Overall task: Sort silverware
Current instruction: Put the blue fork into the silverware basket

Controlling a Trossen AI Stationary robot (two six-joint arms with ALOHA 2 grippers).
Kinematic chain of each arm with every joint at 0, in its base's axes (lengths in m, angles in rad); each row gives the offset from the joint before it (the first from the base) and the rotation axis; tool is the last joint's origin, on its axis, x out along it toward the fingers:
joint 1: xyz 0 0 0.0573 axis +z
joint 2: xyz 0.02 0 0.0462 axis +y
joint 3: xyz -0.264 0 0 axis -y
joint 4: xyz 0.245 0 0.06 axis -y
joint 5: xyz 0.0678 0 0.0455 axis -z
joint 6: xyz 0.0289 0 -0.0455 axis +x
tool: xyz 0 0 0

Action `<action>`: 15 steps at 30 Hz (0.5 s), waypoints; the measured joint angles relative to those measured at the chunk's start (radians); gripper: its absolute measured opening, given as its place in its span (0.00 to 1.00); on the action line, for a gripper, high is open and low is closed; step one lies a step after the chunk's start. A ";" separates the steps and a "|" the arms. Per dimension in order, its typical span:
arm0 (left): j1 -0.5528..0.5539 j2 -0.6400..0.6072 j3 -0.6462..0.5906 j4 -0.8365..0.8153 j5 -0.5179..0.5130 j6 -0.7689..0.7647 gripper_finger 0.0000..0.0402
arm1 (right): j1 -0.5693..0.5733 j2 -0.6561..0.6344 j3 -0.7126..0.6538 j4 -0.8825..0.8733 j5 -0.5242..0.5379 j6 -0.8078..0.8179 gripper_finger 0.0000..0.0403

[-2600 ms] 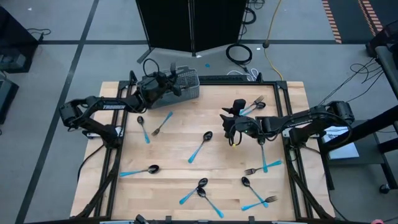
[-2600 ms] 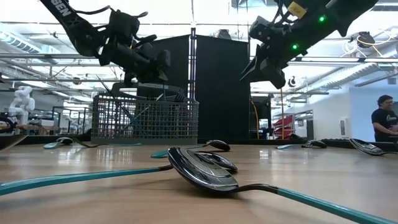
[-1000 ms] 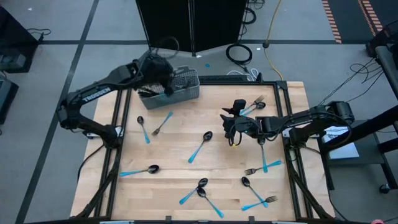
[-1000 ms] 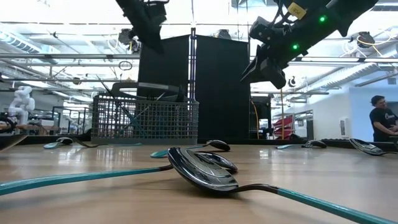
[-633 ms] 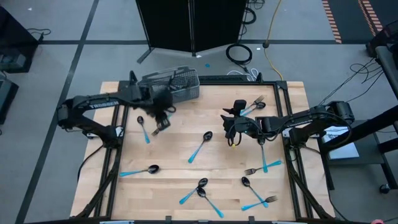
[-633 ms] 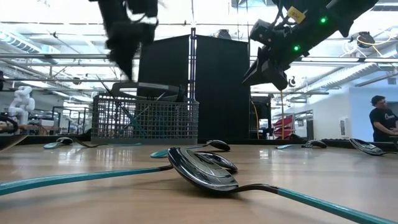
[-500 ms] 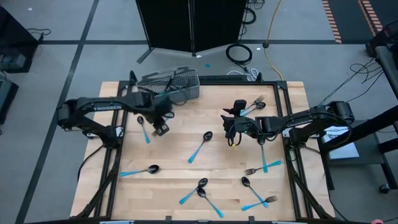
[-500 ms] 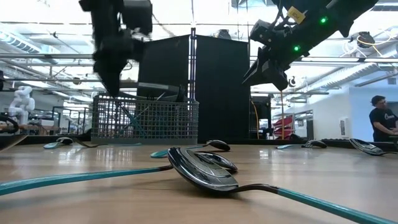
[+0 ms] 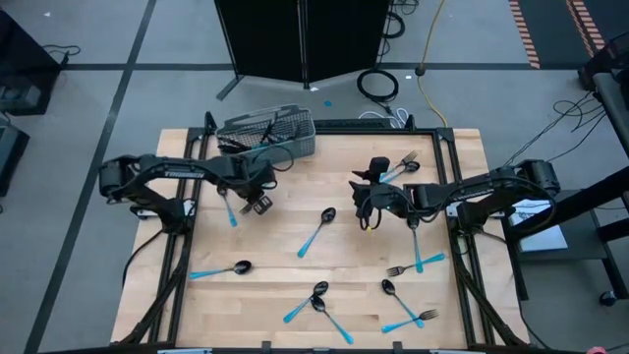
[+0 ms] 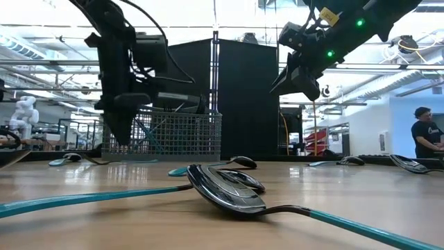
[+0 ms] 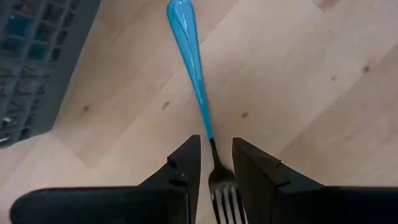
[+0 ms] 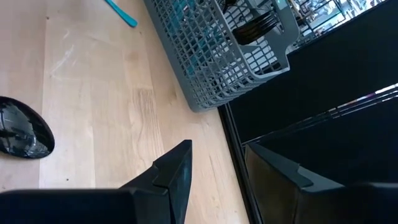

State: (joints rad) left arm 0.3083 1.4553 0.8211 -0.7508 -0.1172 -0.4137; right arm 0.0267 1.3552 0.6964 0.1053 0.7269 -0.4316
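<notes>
The silverware lies scattered over the wooden table (image 9: 295,197): blue-handled forks and spoons. My left gripper (image 9: 257,204) points down at the table in front of the grey mesh basket (image 9: 267,136), open. Its fingers stand on either side of one fork (image 11: 198,81), about where the dark head meets the blue handle, without touching it. In the low view the fingertips (image 10: 119,137) hang a little above the table. My right gripper (image 9: 367,209) hovers open and empty over the table's middle right, facing the basket (image 12: 217,56).
A spoon (image 9: 227,204) lies just left of the left gripper, another (image 9: 318,230) in the middle. More spoons (image 9: 316,300) and forks (image 9: 413,262) lie toward the near edge, and a fork and a spoon at the far right. The basket holds several pieces.
My left gripper has swung from above the basket toward the table's near edge and come down steeply, tipping over until it points down at the fork in front of the basket. The fork has not moved.
</notes>
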 joint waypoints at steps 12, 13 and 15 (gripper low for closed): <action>-0.001 0.155 0.001 0.007 -0.001 -0.002 0.22 | -0.032 0.000 0.000 -0.004 -0.074 0.024 0.36; -0.001 0.166 0.003 0.009 -0.003 0.004 0.22 | -0.034 0.000 0.000 -0.004 -0.083 0.026 0.36; -0.002 0.189 0.005 0.008 -0.004 0.011 0.22 | -0.039 0.000 0.000 -0.005 -0.083 0.027 0.36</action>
State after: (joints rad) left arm 0.3065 1.6438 0.8265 -0.7428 -0.1207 -0.4024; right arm -0.0119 1.3552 0.6964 0.1003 0.6441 -0.4047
